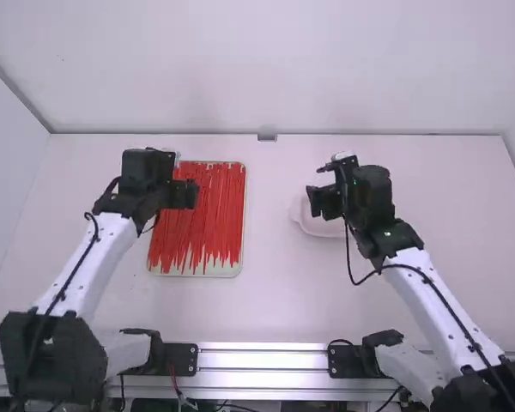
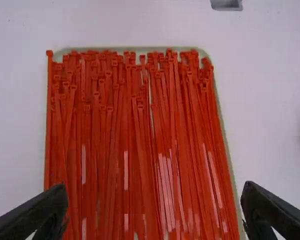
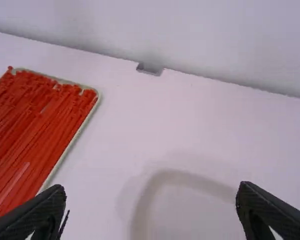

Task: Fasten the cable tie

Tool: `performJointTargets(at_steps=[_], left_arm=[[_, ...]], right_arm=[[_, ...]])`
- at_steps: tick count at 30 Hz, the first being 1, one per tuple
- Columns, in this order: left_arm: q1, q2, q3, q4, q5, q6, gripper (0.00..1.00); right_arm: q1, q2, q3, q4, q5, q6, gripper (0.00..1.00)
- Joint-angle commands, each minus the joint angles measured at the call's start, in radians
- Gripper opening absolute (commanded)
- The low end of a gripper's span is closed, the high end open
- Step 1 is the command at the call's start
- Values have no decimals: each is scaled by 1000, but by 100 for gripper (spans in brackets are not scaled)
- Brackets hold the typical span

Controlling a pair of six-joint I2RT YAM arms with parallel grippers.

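Left gripper point(image 2: 153, 192), right gripper point(image 3: 150, 190) spread; one tray point(image 2: 224, 145), many ties point(image 2: 130, 140); one dish point(image 1: 302, 216).

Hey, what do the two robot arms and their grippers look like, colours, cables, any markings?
The left arm and right arm: white tubular links, boxy black joints, a thin black cable looping along each. The left gripper and right gripper: black wedge-shaped fingers. A small green light glows on the right arm.
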Motion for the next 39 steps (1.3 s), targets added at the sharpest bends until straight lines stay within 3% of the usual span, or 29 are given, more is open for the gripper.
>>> performJointTargets(at_steps=[1,10,18,23,35,39], left_arm=[[-12,71,91,-26,-17,-8,94],[-14,338,387,-157,-10,-41,99],[-14,511,593,-166,35,-54,99],[-17,596,656,-133,84,-51,99],[-74,745,660,61,109,-51,100],[-72,802,660,121,100,-69,94]], right_arm=[[-9,33,53,-20,-9,62,94],[26,102,104,-94,-16,126,99],[80,104,106,-105,-16,127,99],[96,104,106,-109,-17,127,100],[93,104,106,-140,-13,126,100],[95,104,106,-161,-13,126,100]])
